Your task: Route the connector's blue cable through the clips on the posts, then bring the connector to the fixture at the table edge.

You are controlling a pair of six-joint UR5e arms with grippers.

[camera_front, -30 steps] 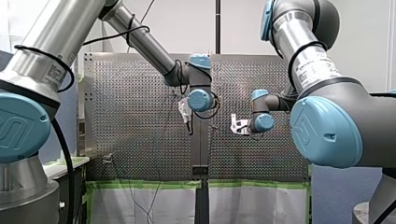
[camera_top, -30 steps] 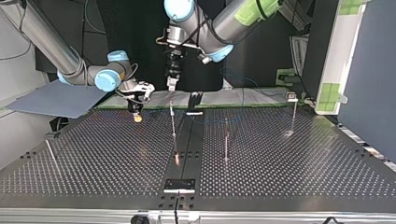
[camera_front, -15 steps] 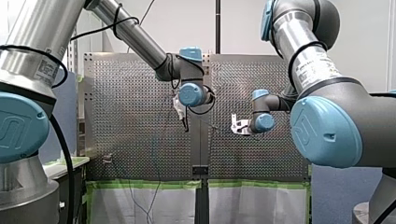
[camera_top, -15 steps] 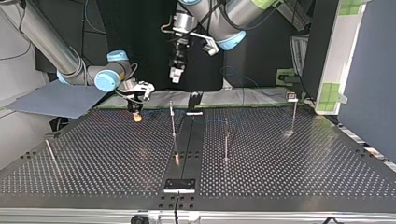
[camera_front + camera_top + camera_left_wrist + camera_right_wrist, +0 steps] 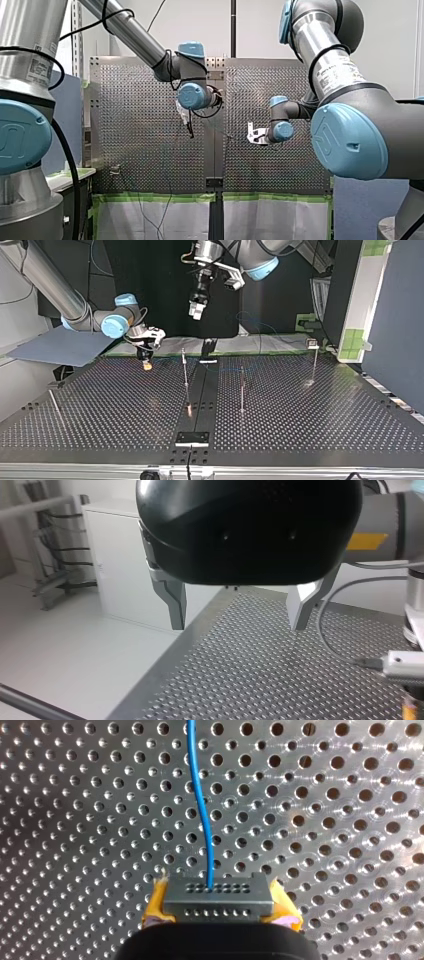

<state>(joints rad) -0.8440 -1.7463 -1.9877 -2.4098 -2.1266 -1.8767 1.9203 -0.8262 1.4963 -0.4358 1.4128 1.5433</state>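
- Gripping the connector (image 5: 218, 896) between the yellow pads (image 5: 156, 907) of my right gripper (image 5: 146, 361), low over the perforated table (image 5: 325, 820), near its far edge at the top view's left.
- Holding the long axis crosswise, pad to pad, holed face turned ahead, away from the gripper.
- Trailing the blue cable (image 5: 202, 805) out of that face, running ahead.
- Hovering my left gripper (image 5: 239, 622) high above the table, metal fingers (image 5: 175, 602) spread wide, nothing between.
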